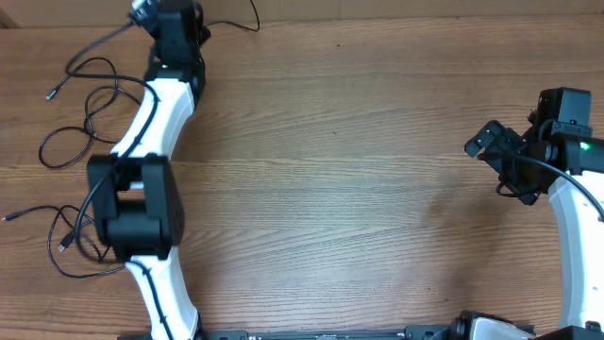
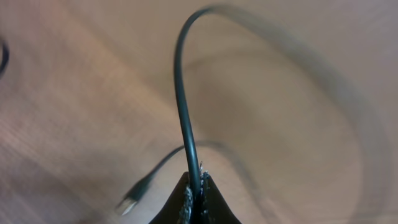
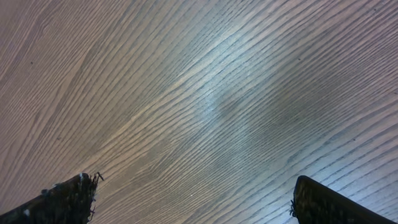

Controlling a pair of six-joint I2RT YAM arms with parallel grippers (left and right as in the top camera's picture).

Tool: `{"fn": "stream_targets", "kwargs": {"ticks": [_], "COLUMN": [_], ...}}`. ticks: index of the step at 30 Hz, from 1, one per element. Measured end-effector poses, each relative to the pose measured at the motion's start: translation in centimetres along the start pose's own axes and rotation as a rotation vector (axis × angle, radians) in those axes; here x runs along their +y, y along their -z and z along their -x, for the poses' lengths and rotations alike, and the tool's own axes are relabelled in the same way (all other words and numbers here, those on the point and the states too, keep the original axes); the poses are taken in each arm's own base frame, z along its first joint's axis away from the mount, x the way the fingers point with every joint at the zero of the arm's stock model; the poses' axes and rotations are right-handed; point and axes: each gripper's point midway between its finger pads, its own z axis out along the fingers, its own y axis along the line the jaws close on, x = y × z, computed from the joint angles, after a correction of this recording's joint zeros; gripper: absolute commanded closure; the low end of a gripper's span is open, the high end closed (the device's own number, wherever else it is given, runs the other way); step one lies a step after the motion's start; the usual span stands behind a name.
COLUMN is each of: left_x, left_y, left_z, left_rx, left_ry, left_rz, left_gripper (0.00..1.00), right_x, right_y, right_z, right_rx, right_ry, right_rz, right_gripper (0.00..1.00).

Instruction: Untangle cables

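Thin black cables (image 1: 92, 94) lie in loose, overlapping loops on the left of the wooden table, with more loops lower down (image 1: 68, 227) beside the left arm's elbow. My left gripper (image 1: 177, 19) is at the far left corner. In the left wrist view this gripper (image 2: 196, 182) is shut on one black cable (image 2: 181, 106), which rises from the jaws and arcs off to the right. A small plug (image 2: 130, 202) lies blurred on the wood below. My right gripper (image 1: 486, 142) stands open at the right with nothing in it; its fingertips (image 3: 68, 199) frame bare wood.
The left arm (image 1: 151, 123) stretches over the cable loops and hides part of them. A thin cord (image 1: 241, 21) runs along the table's far edge near the left gripper. The right arm's own thicker wire (image 1: 538, 165) curves by its wrist.
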Motion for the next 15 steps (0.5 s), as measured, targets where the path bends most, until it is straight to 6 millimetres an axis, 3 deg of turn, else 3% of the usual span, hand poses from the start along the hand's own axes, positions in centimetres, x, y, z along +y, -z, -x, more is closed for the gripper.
{"fn": "stream_targets", "kwargs": {"ticks": [2,4,5,6,7,8,12,15], "left_x": [1.9,3.3,4.0,4.3,4.4,4.3,3.7,2.6], "left_y": [-1.7,-2.7,-3.1,-3.2,-3.2,-3.2,-1.8,0.5], "left_z": [-2.8,-5.3,-6.3,-6.6,-6.9,-6.7,-5.5,-3.2], "left_rx": [0.062,0.124,0.151,0.163,0.175,0.176,0.186,0.178], "left_ry": [-0.031,-0.062,-0.089,-0.104,-0.139,-0.156,-0.228,-0.251], "left_rz": [0.045,0.076,0.087,0.090,0.088,0.084,0.071,0.054], "left_gripper": [0.75,0.48,0.42,0.34,0.15,0.04,0.00,0.01], "right_x": [0.0,0.0,0.0,0.0,0.0,0.0,0.0,0.0], "right_y": [0.0,0.0,0.0,0.0,0.0,0.0,0.0,0.0], "right_z": [0.0,0.0,0.0,0.0,0.0,0.0,0.0,0.0], "right_rx": [0.000,0.000,0.000,0.001,0.000,0.001,0.000,0.000], "right_ry": [0.000,0.000,0.000,0.001,0.000,0.001,0.000,0.000], "right_rz": [-0.001,0.000,-0.001,0.000,0.000,0.000,-0.001,-0.001], "right_gripper": [0.00,0.00,0.00,0.00,0.00,0.00,0.00,0.00]}}
